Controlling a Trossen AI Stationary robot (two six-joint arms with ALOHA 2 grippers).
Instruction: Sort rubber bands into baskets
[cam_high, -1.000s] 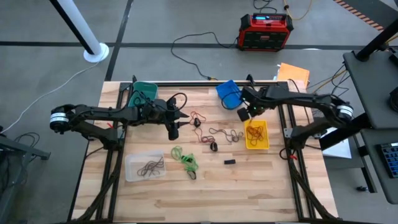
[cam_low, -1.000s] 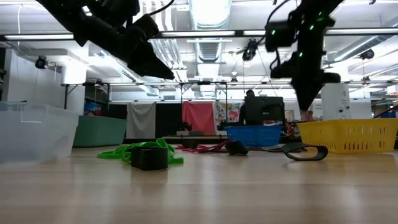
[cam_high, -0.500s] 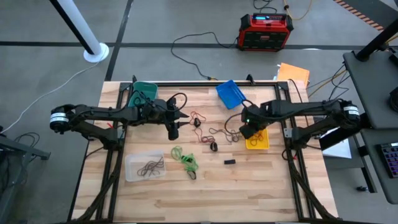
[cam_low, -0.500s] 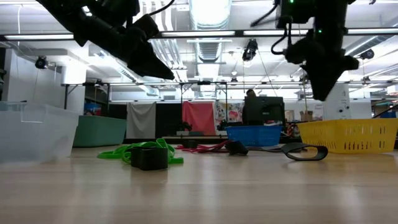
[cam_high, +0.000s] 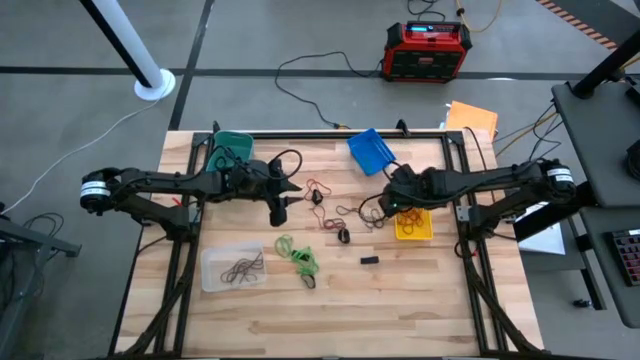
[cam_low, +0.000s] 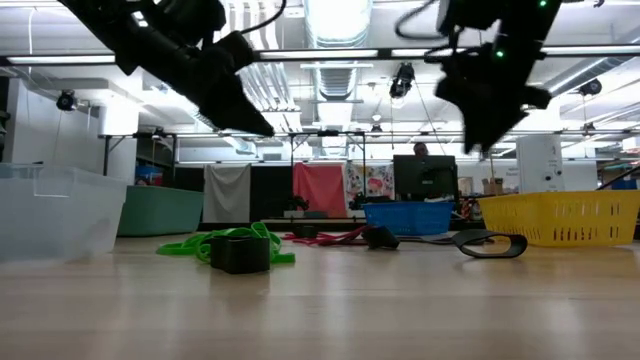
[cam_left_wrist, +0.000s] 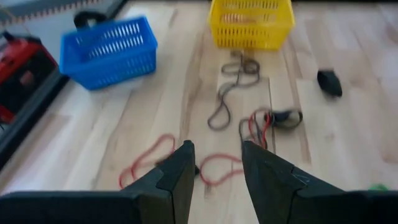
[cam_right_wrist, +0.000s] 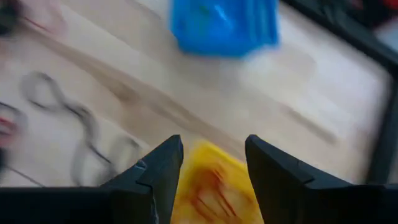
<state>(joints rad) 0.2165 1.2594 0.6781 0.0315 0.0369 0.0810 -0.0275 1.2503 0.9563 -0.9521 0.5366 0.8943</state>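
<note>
the left claw (cam_high: 279, 208) hangs above the wooden surface (cam_high: 400, 290) left of centre, its fingers (cam_left_wrist: 177, 177) parted by a gap and holding nothing; in the left wrist view red loops (cam_left_wrist: 163, 163) lie on the wood just past its tips. the right claw (cam_high: 384, 203) is over the surface right of centre, beside the left edge of the yellow basket (cam_high: 414, 219), with its two fingers (cam_right_wrist: 160, 171) spread apart and empty; the right wrist view shows the yellow basket between them, below, with red-orange bands inside.

the blue basket (cam_high: 371, 150) sits at the far edge of the surface, right of centre, and looks tilted from above. the teal-green basket (cam_high: 233, 144) stands at the far left corner, partly behind the left arm. the clear basket (cam_high: 234, 267) sits near left and holds dark brown bands (cam_high: 243, 267).

loose rubber bands are scattered across the middle: red ones (cam_high: 319, 188) just right of the left claw, a chain of dark and reddish loops (cam_high: 362, 216) running toward the right claw, and a bright green bunch (cam_high: 299, 255) nearer, just right of the clear basket. a small black block (cam_high: 370, 260) lies right of the green bunch, apart from the bands. in the low view the green bunch (cam_low: 222, 243) lies left, both claws hang well clear of the wood, and the yellow basket (cam_low: 562, 219) stands at right.
</note>
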